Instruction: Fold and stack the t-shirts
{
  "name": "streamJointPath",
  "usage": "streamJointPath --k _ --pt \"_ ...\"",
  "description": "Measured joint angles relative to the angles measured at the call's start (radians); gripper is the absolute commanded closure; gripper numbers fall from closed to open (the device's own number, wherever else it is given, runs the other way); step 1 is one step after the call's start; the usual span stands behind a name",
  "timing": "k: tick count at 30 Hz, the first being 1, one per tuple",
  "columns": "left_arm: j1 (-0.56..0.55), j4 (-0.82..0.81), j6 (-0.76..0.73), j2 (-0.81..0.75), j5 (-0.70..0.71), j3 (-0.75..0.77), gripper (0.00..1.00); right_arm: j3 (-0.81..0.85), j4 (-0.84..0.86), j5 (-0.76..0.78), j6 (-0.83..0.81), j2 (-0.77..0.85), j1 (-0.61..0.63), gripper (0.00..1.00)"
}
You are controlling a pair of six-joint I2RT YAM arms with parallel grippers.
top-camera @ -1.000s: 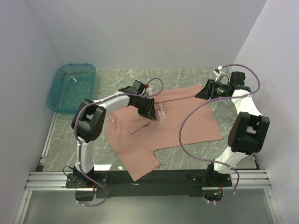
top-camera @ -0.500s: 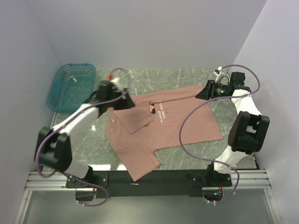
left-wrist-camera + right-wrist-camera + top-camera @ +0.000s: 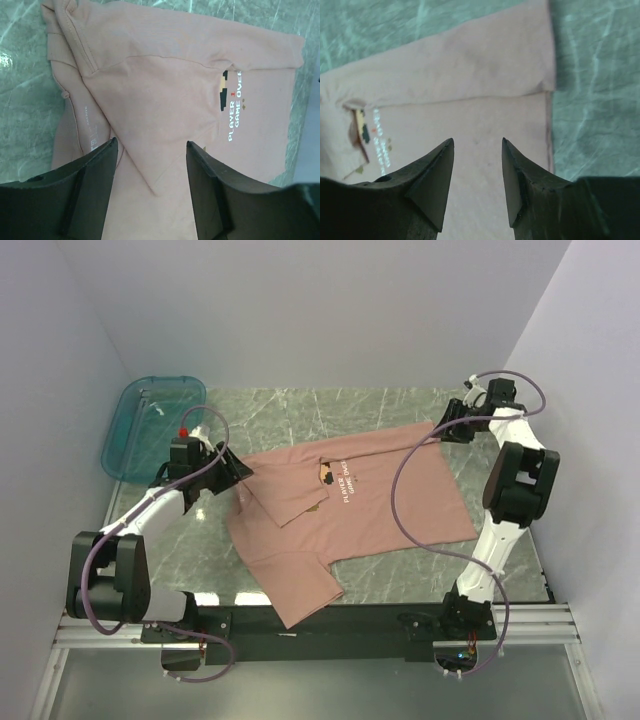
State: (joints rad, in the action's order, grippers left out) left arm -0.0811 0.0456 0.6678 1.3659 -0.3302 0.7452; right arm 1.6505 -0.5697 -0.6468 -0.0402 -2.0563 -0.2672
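from above, the left gripper [image 3: 236, 472] has swung off the chest to the left edge of the pink t-shirt [image 3: 360, 515], which lies half-folded on the table [image 3: 300, 405]. left wrist: jaws parted, empty. right wrist: the right gripper [image 3: 477, 142] gapes empty over a far corner. limp, light cloth, probably best pinched at a hem.

T-shirt [image 3: 350, 525] on table [image 3: 300, 408]; tray [image 3: 160, 430] at far-left corner

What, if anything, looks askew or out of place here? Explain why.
The t-shirt lies crooked on the table, half folded: a flap covers the chest, partly hiding the print, and one corner reaches the near edge.
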Motion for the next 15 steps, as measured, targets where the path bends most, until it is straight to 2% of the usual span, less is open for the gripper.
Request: streamJointPath --k 6,15 --pt "0.000 -0.020 -0.002 -0.002 -0.006 -0.007 0.38 0.130 -0.024 0.066 0.076 -0.142 0.000 0.53" --pt "0.000 -0.027 -0.002 -0.011 -0.014 -0.034 0.38 0.247 -0.031 0.106 0.120 -0.240 0.000 0.56"
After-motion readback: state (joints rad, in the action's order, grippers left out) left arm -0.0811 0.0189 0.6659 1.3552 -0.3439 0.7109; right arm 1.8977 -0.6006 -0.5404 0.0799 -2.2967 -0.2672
